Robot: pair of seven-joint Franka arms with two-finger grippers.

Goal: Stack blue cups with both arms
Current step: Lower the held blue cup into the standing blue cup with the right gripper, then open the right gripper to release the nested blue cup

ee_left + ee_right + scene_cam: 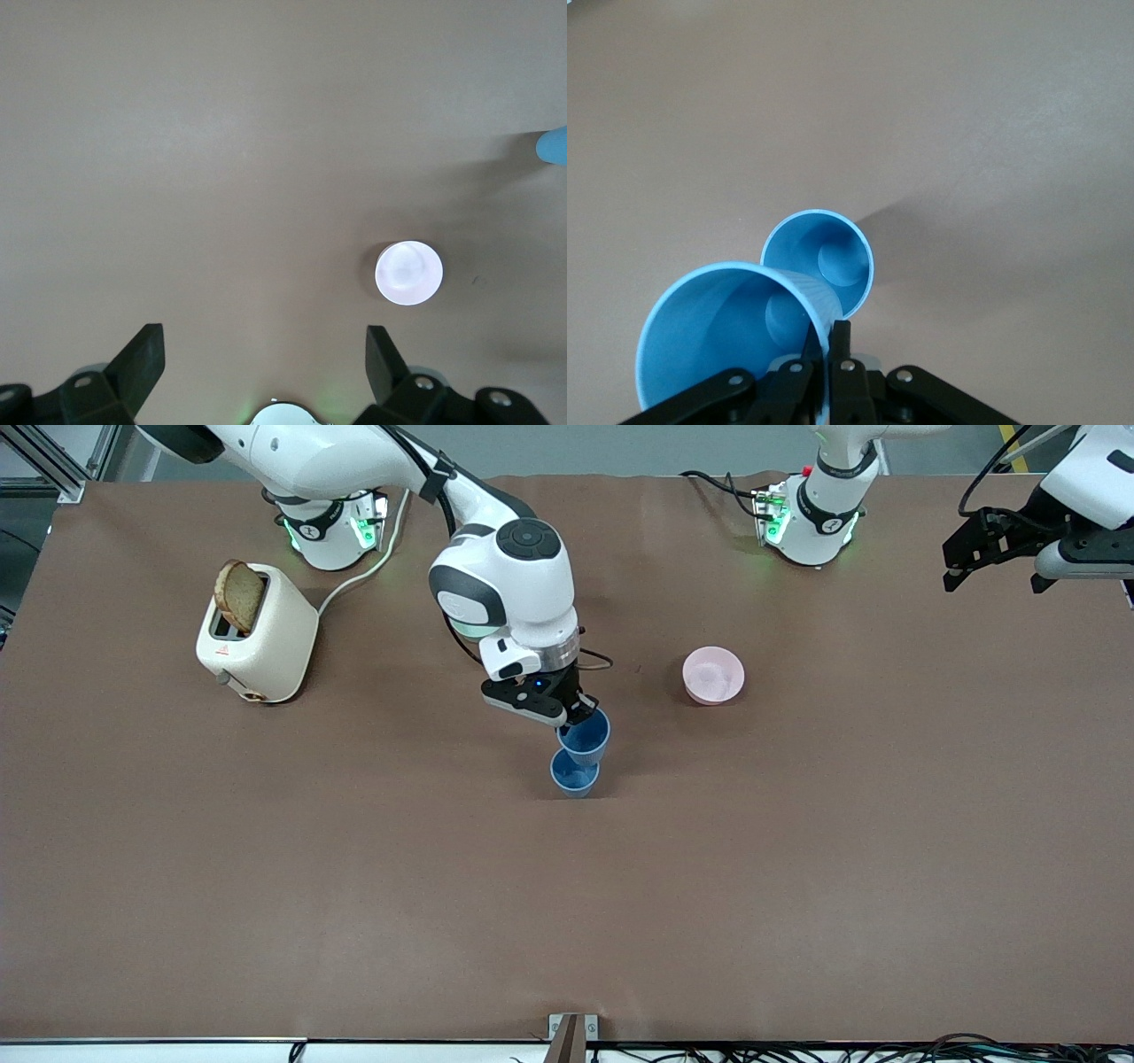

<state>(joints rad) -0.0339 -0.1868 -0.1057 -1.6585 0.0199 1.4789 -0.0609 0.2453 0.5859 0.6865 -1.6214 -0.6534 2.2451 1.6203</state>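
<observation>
One blue cup (pixel 574 772) stands upright on the brown table near its middle. My right gripper (pixel 574 710) is shut on the rim of the second blue cup (pixel 586 738) and holds it in the air just above and beside the standing one. In the right wrist view the held cup (pixel 718 336) is tilted, its wall pinched between the fingers (pixel 841 341), with the standing cup (pixel 819 261) below it. My left gripper (pixel 992 558) is open and empty, raised over the left arm's end of the table; its fingers (pixel 146 354) show in the left wrist view.
A pink bowl (pixel 713 675) sits on the table toward the left arm's end; it also shows in the left wrist view (pixel 408 273). A cream toaster (pixel 255 633) with a slice of bread (pixel 239 595) stands toward the right arm's end.
</observation>
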